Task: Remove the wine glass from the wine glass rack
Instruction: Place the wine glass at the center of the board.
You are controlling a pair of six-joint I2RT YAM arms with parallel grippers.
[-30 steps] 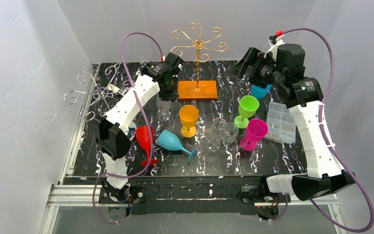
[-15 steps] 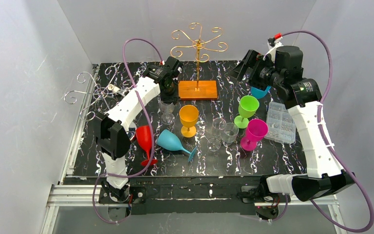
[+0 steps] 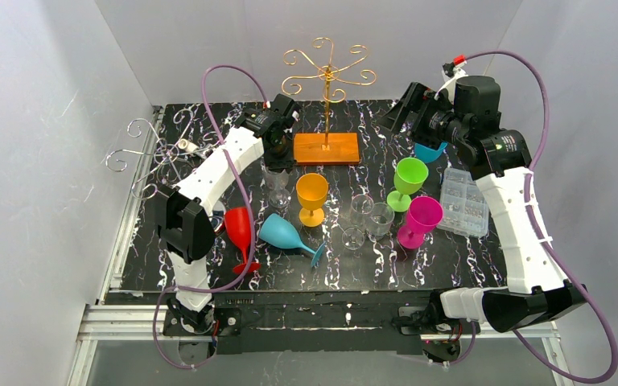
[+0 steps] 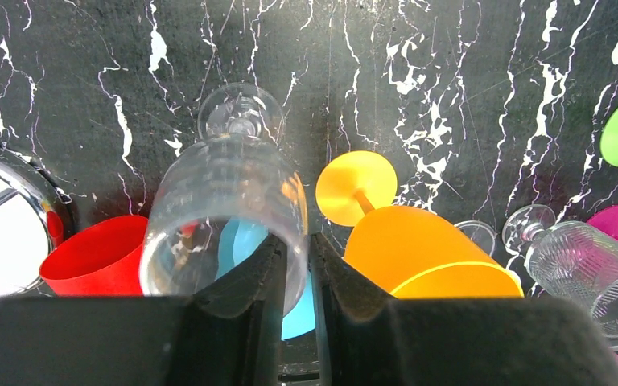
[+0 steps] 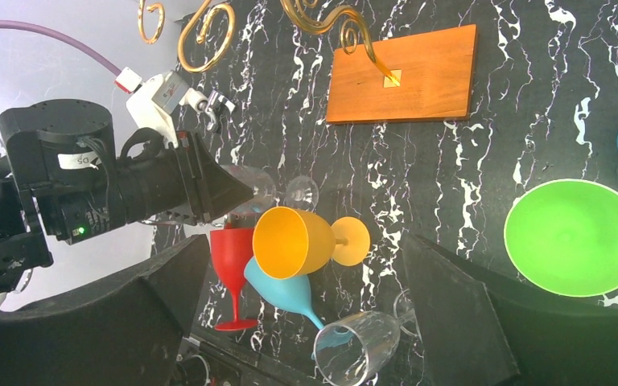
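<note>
Clear wine glass (image 4: 225,193): standing upright, foot down at the black marbled surface (image 4: 467,72), just beside the orange glass (image 4: 418,249). Can't tell whether the foot is fully bearing on it.
Left end effector (image 4: 294,265): clenching on the rim wall of that glass, one finger looking to be inside the bowl, one outside.
Right end effector (image 5: 302,310): hanging wide open at the back right, gripping nothing.
Gold rack (image 3: 327,76): showing no glass on any hook in the top view, standing on its wooden base (image 3: 326,148) just to the right of the left arm's wrist.
Silver rack (image 3: 141,149): sitting at the left edge, hooks also looking bare.
Progress: looking nearly done. The glass is off the rack and down among the others.
Remaining: reading it as release and retract. The fingers should be lifting straight up so the inner one isn't tipping the glass into the orange one.
</note>
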